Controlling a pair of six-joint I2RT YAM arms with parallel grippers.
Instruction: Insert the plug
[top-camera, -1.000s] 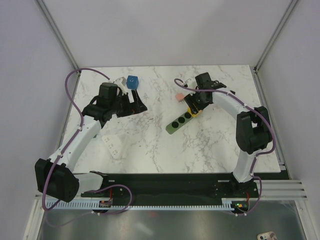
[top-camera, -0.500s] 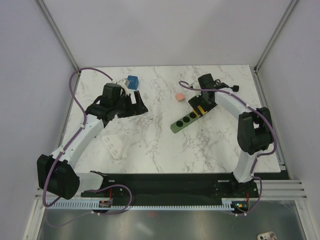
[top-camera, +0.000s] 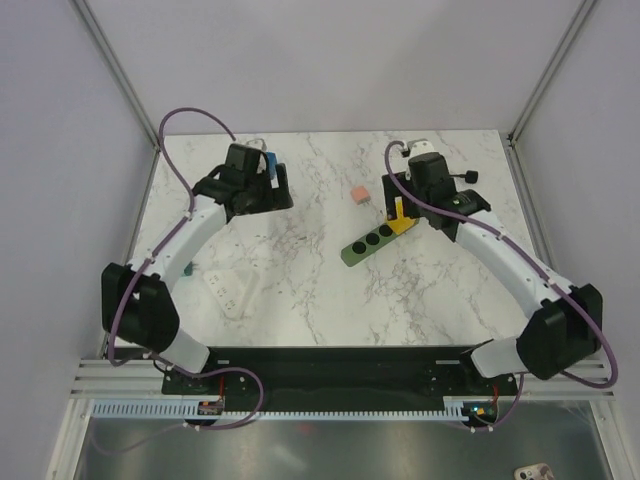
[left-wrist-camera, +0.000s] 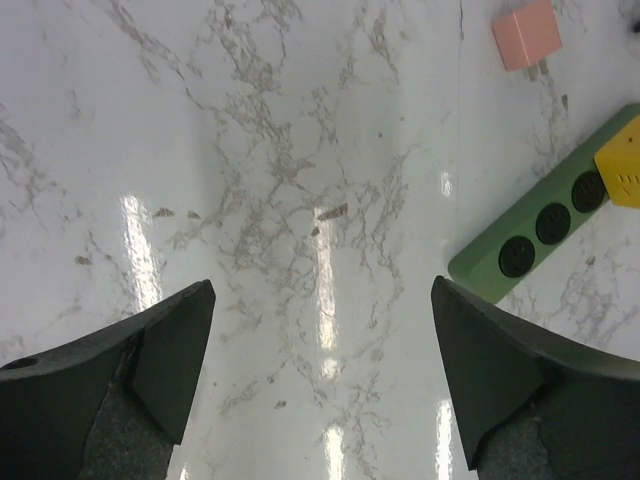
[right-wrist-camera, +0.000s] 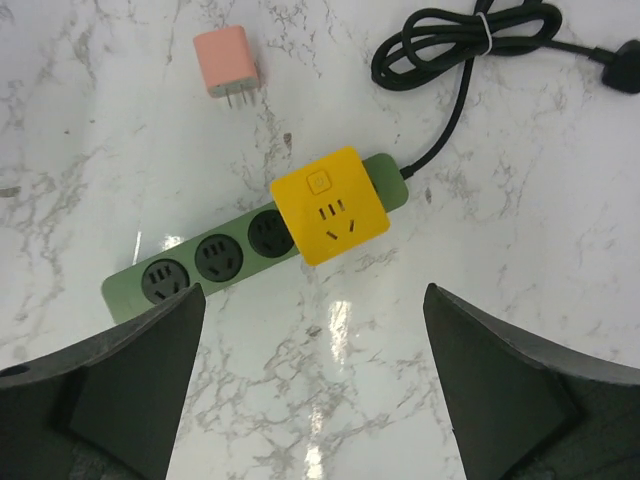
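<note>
A green power strip (top-camera: 368, 242) lies mid-table with three empty round sockets and a yellow cube adapter (top-camera: 400, 222) on its far end. A pink plug (top-camera: 357, 194) lies loose behind it. My right gripper (top-camera: 398, 192) is open and empty above the strip. In the right wrist view the adapter (right-wrist-camera: 330, 205), the strip (right-wrist-camera: 195, 268) and the pink plug (right-wrist-camera: 228, 62) lie ahead of the open gripper (right-wrist-camera: 315, 390). My left gripper (top-camera: 275, 187) is open and empty at the back left. Its wrist view (left-wrist-camera: 320, 385) shows the pink plug (left-wrist-camera: 527, 34) and the strip (left-wrist-camera: 540, 228) at the right.
A blue plug (top-camera: 270, 164) shows partly behind the left wrist. A white object (top-camera: 230, 292) lies at the front left of the marble table. The strip's black cable (right-wrist-camera: 455, 35) is coiled behind the adapter.
The right gripper has left the yellow adapter and drawn back and up. The left arm has swung toward the back, over the blue plug. The strip shifted slightly to the right.
</note>
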